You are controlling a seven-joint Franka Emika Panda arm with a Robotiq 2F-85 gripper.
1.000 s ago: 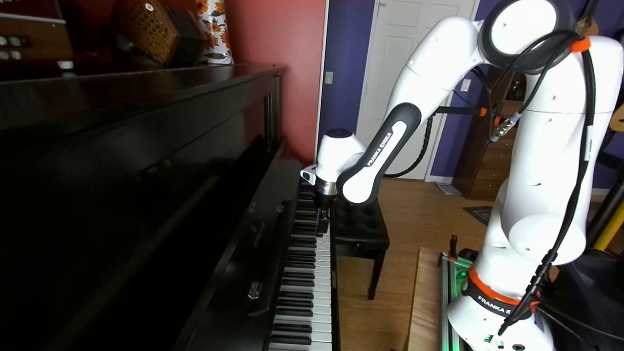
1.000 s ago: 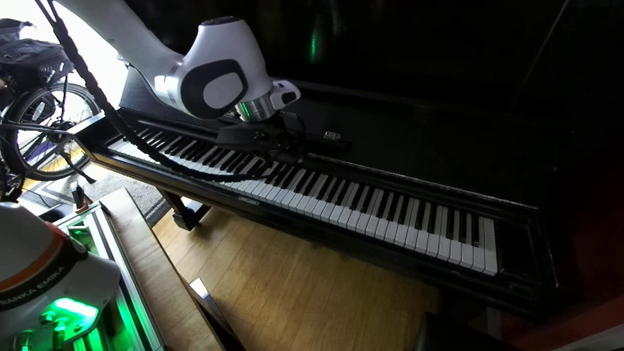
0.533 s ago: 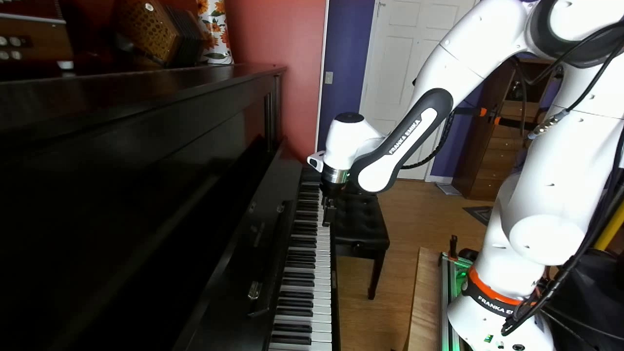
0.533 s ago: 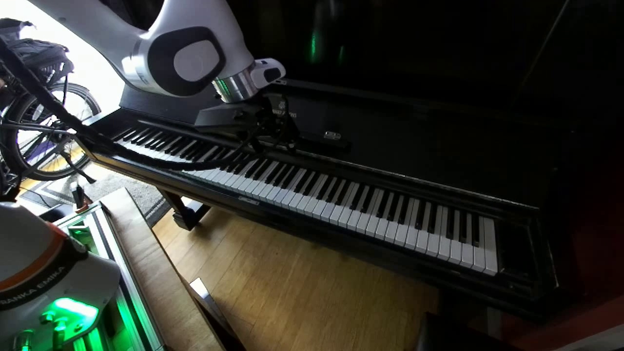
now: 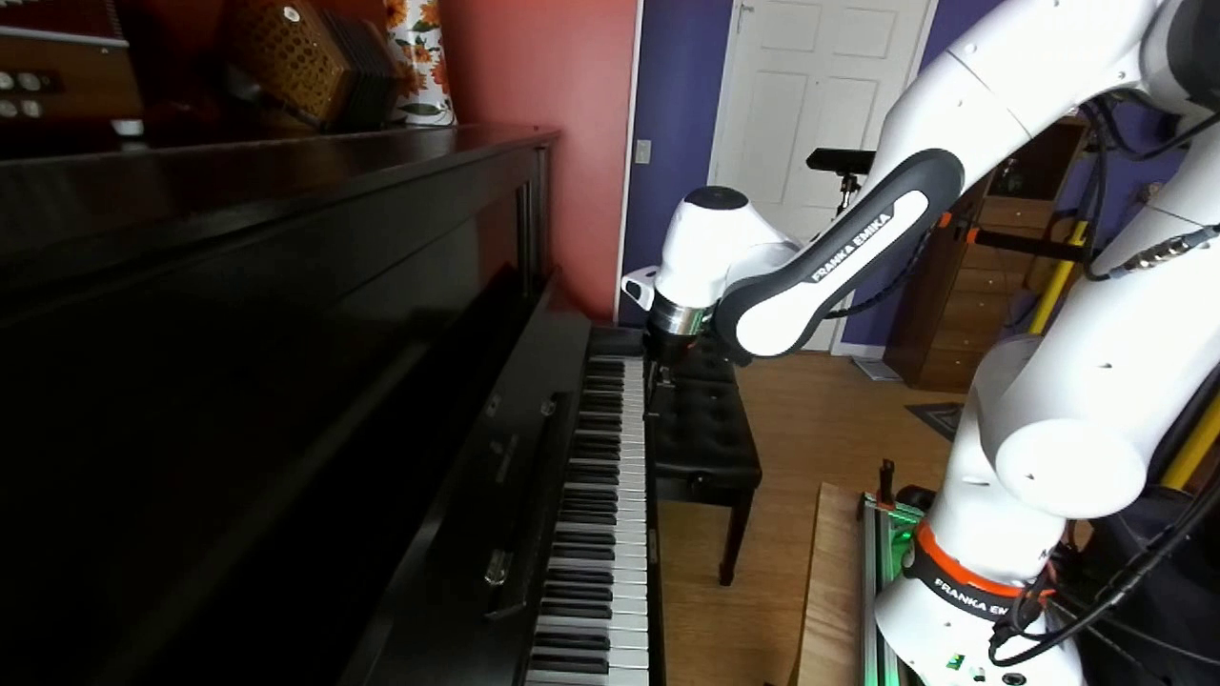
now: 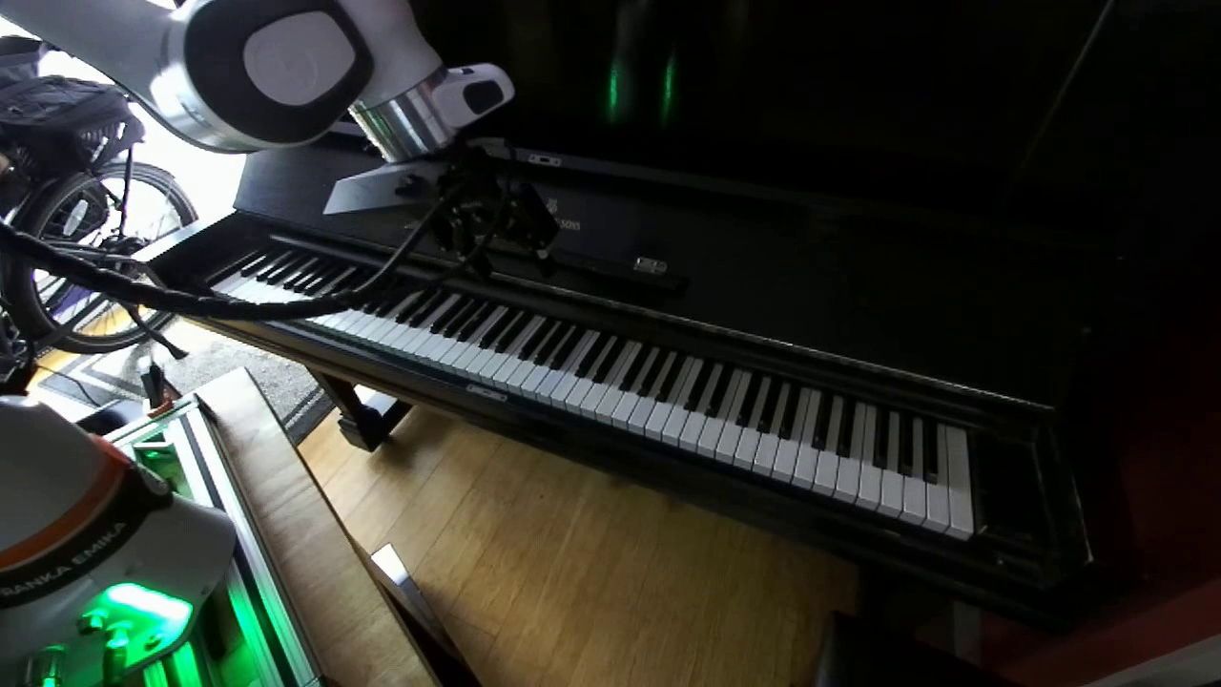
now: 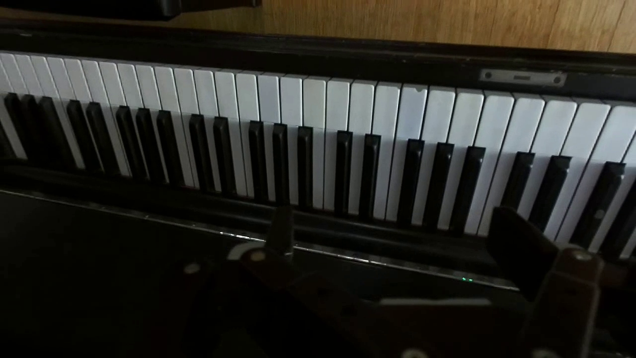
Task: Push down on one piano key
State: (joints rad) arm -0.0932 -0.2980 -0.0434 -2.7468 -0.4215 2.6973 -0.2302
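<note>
Piano (image 5: 457, 410) nr red wall (image 5: 548, 76), wood flr (image 5: 801, 419) below, blk bench (image 5: 705, 438) adj.

White glare blazes behind the bike (image 6: 72, 250) in an exterior view, where the piano (image 6: 811, 286) sinks towards black, two green reflections (image 6: 613, 93) streak it, and the base (image 6: 105, 534) glows green. In an exterior view the arm (image 5: 882, 229) is bright, its upper parts nearly bleached. The wrist view is dim and slightly soft: the keys (image 7: 338, 107) look grey-white, the gripper (image 7: 394, 219) almost lost in shadow.
</note>
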